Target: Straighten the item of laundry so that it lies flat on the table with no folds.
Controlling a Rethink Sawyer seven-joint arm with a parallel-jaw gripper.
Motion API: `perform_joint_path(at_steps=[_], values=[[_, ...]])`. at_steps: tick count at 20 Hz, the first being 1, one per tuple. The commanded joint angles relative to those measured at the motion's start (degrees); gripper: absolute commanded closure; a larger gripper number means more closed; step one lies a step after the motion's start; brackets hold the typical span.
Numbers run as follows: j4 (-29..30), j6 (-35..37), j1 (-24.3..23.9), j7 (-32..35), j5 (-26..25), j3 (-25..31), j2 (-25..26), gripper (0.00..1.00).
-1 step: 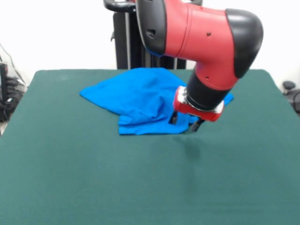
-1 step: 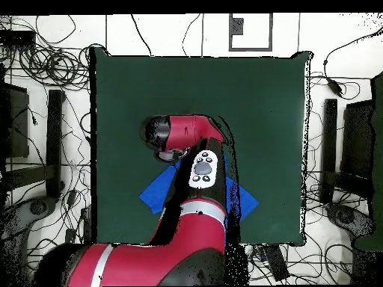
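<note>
Cloth: bright blue thin T-shirt (image 1: 140, 98), rumpled on the green felt table (image 1: 93, 178); probably light, limp.
Hold: none.
Gripper (image 1: 186, 123): open.

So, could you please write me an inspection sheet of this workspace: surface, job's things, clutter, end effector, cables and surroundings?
Surface: dark green table, bare apart from the shirt.
Job's things: blue T-shirt, crumpled with folds, on the half of the table nearer the robot; in the overhead view the arm hides most of it, leaving blue corners on either side.
Clutter: nothing seen on the table.
End effector: end effector down at the shirt's edge; dark fingertips touch or nearly touch the cloth; gripper open.
Cables: many loose cables on the floor around the table.
Surroundings: dark stands beside the table; white wall behind.
</note>
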Motion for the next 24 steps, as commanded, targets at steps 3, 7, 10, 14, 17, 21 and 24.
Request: perform_joint_path(at_steps=[3, 7, 10, 14, 17, 21, 24], values=[[5.1, -1.2, 3.3, 18.6, 4.8, -0.2, -2.0, 0.0], [10.8, -4.2, 3.3, 17.4, 5.5, -0.5, -4.6, 0.0], [12.1, -4.5, 2.7, 14.2, 5.3, 0.5, -4.6, 0.0], [12.1, -3.2, 2.8, 12.9, 4.4, -0.1, -4.6, 0.0], [12.9, -3.7, 2.2, 11.7, 3.9, -0.1, -5.1, 0.0], [12.8, -5.4, 1.8, 11.1, 3.2, -0.4, -4.3, 0.0], [13.5, -7.1, 1.9, 10.8, 2.6, -0.7, -4.2, 0.0]])
